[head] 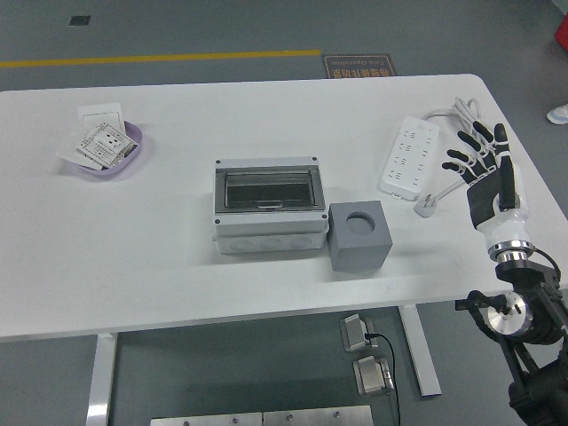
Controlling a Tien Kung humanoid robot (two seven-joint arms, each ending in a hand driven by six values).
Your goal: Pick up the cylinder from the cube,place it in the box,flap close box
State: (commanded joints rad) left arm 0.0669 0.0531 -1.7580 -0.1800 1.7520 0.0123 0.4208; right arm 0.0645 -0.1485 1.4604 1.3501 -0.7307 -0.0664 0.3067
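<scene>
Broad white table (160, 266) under everything. Lidded grey box (266, 206) at centre, flap down. Touching its right side, grey cube (358, 235), with an empty round hole in the top. Well off to the right, over the table edge: right hand (484, 173), fingers spread, holding nothing, nearer arm.

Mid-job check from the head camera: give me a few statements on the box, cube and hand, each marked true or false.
1. The grey cube stands right of the grey box with the clear lid. True.
2. The right hand grips the cube. False: it is open, off beside the white power strip.
3. The box lid stands open. False: it lies shut.
4. A purple tray holding cards sits far left. True.
</scene>
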